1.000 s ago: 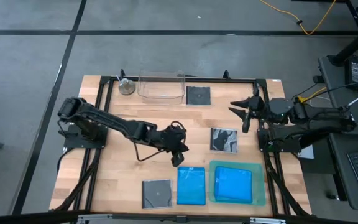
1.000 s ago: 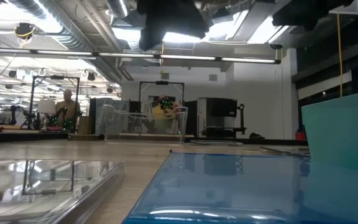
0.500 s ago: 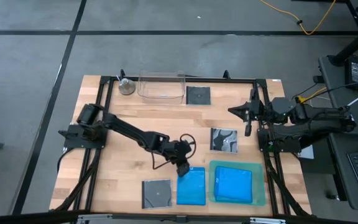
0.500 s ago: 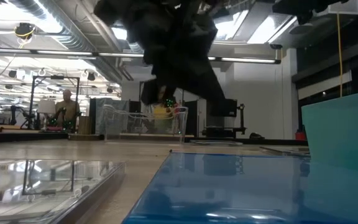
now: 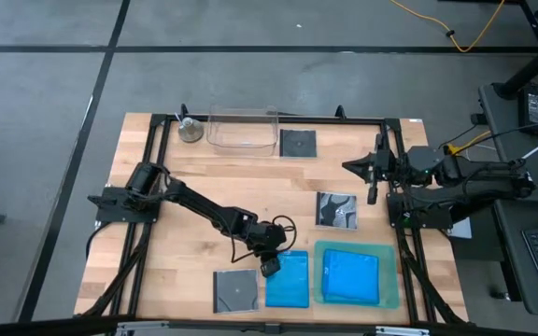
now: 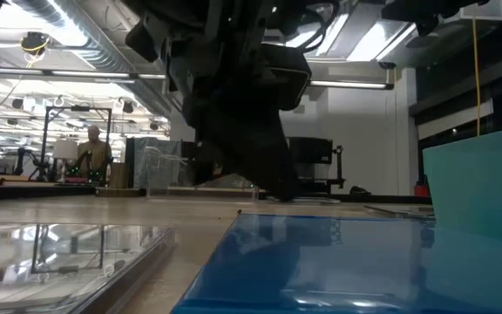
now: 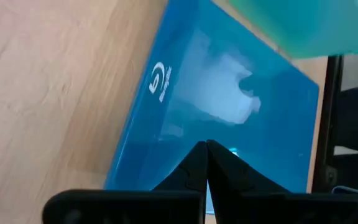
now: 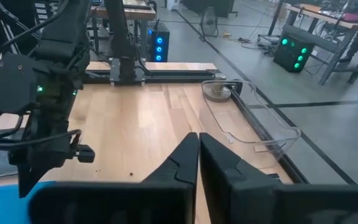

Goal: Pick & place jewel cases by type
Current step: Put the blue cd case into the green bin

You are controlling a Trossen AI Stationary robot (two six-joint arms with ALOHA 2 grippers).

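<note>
A bright blue jewel case (image 5: 290, 280) lies flat near the table's front edge. Beside it on the left lies a dark grey square case (image 5: 236, 289). On its right, more blue cases (image 5: 351, 276) lie in a green tray (image 5: 395, 291). A black-and-white patterned case (image 5: 337, 209) lies mid-table. A black case (image 5: 297, 143) lies at the far edge. My left gripper (image 5: 270, 268) is shut and slants down at the lone blue case's far left corner. My right gripper (image 5: 348, 166) is shut and held high at the right edge. My left gripper (image 7: 205, 146) slants down from the table's far left, its shut fingertips over the blue case's top (image 7: 229, 106) near the far left corner. Whether the tips touch the case I cannot tell. The case lies flat on the table.
A clear plastic tub (image 5: 242, 129) and a small round metal object (image 5: 191, 131) stand at the far edge. Black frame rails (image 5: 250, 119) run along the far edge and down both sides. Bare wood (image 5: 185, 243) lies left of the cases.
My left gripper has come down and toward the table's near edge, tipping more steeply, from mid-table to the lone blue case's far left corner. My right gripper has shut where it hangs. The cases lie as before.
</note>
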